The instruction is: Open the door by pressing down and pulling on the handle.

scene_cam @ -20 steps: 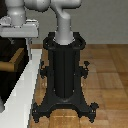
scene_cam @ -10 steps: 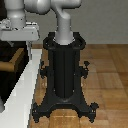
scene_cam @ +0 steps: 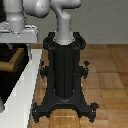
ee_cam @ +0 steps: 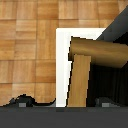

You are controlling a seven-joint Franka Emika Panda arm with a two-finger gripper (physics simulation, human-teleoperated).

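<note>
Gripper point(scene_cam: 19, 36): it hung above the white frame at the exterior view's left; whether its jaws were open or closed, I cannot tell, since the fingertips were not clearly shown in either view.
Handle point(ee_cam: 81, 75): a brass-brown lever bar on a round stem point(ee_cam: 100, 51), directly below the wrist camera, apart from the gripper as far as could be judged.
Handling: it looked rigid and smooth, probably a little slippery; it would likely turn about the stem against some resistance.
Where to hold: near the free end of the bar, far from the stem, for more leverage when pressing down.
Door point(ee_cam: 116, 30): a very dark panel beside the white frame point(ee_cam: 62, 60); it seemed stiff and heavy.
Pedestal point(scene_cam: 64, 75): black, further back on the wooden floor point(scene_cam: 107, 70).
</note>
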